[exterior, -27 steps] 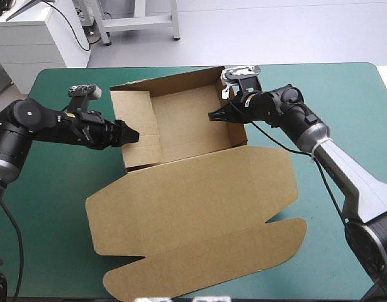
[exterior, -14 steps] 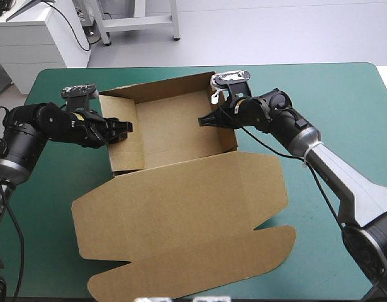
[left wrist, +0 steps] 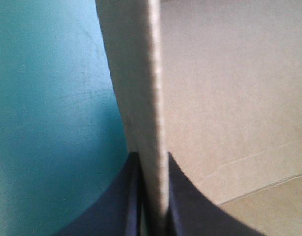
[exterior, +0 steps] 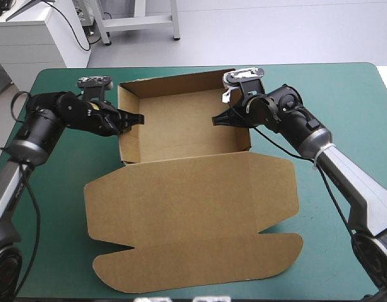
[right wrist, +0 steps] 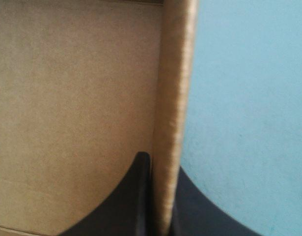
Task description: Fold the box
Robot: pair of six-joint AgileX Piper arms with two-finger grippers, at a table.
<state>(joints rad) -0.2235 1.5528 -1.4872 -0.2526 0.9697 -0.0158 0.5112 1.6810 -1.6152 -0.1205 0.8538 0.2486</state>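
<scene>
While pinching opposite walls of the box (exterior: 180, 129) with left gripper (exterior: 136, 118) and right gripper (exterior: 216, 120), held both upright. Likely wall-raising step; next called for tucking them in.

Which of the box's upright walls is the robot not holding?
The far wall, standing free. The left arm's fingers pinch the left side wall; the right arm's fingers pinch the right side wall.

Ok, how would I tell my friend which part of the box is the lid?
Find the teal-green table, then the brown box in its middle. The lid is the big sheet spread toward the near edge; unlike the tray with raised walls, it lies flat.
</scene>
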